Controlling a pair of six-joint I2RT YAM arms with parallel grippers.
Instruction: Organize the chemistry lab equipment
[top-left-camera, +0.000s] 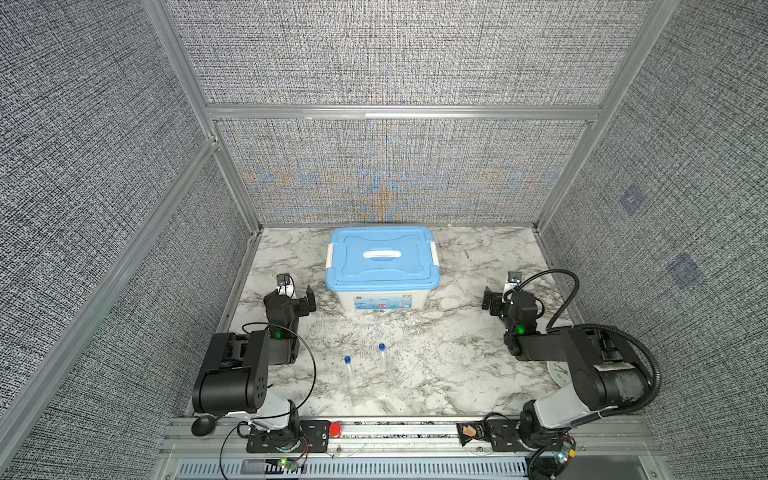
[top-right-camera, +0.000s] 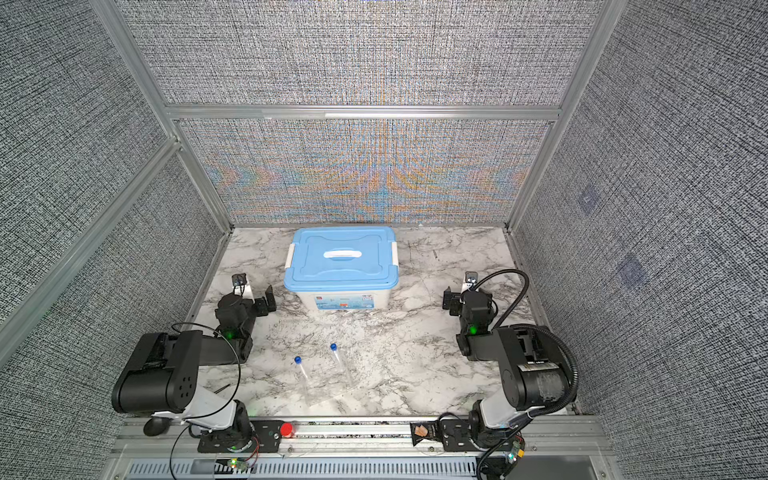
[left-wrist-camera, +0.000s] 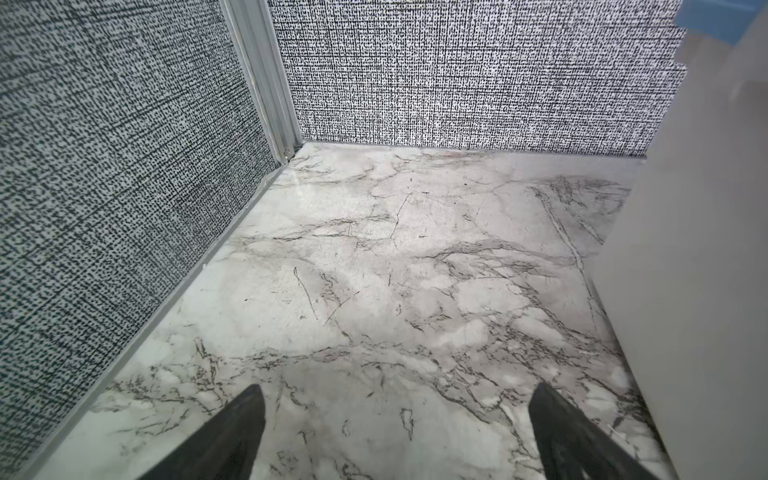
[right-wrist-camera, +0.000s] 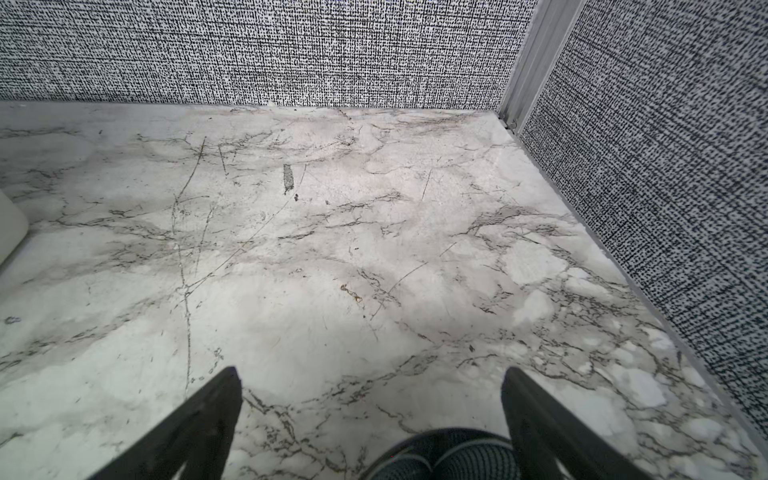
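Left hand (left-wrist-camera: 397, 392) and right hand (right-wrist-camera: 372, 376) both apart, empty. Box (top-left-camera: 380, 300) shut at frame centre; likely unlatch lid (top-left-camera: 382, 272) first, then pinch lower tube (top-left-camera: 350, 376), upper tube (top-left-camera: 386, 363) crosswise mid-body.

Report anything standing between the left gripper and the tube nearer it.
Nothing visible does: only bare table lies between the open left gripper and that tube. The box stands clear, farther back.

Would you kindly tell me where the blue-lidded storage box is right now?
In both top views the box sits at the back middle of the table, beyond the two blue-capped tubes.
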